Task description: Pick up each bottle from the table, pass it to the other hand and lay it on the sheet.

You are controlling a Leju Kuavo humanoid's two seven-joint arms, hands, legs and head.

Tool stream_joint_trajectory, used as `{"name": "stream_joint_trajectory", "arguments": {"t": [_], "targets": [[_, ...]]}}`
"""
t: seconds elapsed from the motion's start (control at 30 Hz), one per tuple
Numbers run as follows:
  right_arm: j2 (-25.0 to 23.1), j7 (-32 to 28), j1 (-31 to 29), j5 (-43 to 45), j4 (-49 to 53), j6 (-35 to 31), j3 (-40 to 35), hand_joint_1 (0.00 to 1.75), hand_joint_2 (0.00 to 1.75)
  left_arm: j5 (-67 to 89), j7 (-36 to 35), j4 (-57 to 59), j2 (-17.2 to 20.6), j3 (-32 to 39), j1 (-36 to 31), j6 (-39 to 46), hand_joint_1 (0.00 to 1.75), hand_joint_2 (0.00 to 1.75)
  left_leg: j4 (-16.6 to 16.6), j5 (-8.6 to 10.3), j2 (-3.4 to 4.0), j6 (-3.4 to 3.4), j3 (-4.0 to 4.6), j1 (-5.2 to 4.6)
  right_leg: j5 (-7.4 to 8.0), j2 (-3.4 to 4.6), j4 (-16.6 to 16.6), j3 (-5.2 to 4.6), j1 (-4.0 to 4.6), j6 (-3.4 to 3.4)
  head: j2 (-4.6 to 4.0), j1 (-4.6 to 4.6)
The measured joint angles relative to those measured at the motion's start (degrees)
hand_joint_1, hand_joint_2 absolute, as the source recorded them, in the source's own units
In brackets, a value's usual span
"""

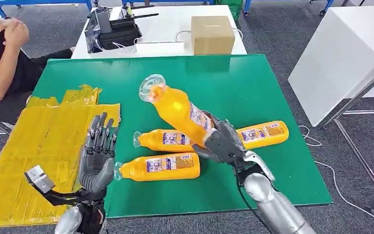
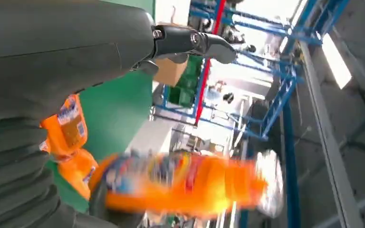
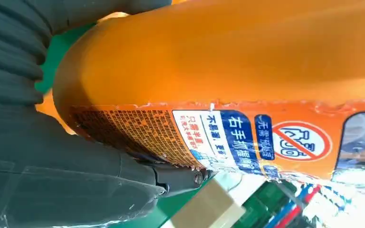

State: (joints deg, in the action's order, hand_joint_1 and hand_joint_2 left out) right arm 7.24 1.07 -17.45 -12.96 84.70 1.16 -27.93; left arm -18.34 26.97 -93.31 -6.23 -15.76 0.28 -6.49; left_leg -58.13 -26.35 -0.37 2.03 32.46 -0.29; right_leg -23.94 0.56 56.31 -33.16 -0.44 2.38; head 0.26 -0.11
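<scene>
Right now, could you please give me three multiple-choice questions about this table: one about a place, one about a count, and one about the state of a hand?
1. Where does the yellow sheet lie?
A. On the table's side by the left hand
B. On the white table behind
C. On the floor under the right arm

2. How many orange bottles lie flat on the green table?
A. One
B. Three
C. Five

3. What is the right hand doing?
A. Resting flat on the table
B. Holding a cardboard box
C. Gripping a raised bottle

Answers:
1. A: the sheet covers the table edge beside the left hand.
2. B: three bottles lie near the table's middle, apart from the raised one.
3. C: the head view shows its fingers around the tilted bottle's lower body, its clear cap end up.
</scene>
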Motion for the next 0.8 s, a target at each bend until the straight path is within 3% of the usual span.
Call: {"name": "stream_joint_trajectory", "arguments": {"t": [0.4, 0.8], "targets": [[-4.64, 1.86, -6.74, -2.58, -7.77, 1.0, -8.0, 1.75, 1.75, 0.11, 0.0, 0.81, 0.0, -0.44, -0.73, -1.6, 0.0, 1.75, 0.0, -0.01, -0.2, 0.0, 0.17, -0.01, -0.01, -0.1, -0.01, -0.09, -0.01, 0.0, 0.0, 0.02], [-5.21, 2.65, -7.88, -7.04, -4.88, 3.28, -19.09, 1.75, 1.75, -0.79, 0.44, 0.96, -0.04, 1.46, -0.21, -1.95, 0.0, 1.75, 0.0, -0.01, -0.18, 0.0, 0.17, 0.0, -0.02, -0.09, -0.01, -0.12, 0.0, -0.01, 0.0, 0.02]]}}
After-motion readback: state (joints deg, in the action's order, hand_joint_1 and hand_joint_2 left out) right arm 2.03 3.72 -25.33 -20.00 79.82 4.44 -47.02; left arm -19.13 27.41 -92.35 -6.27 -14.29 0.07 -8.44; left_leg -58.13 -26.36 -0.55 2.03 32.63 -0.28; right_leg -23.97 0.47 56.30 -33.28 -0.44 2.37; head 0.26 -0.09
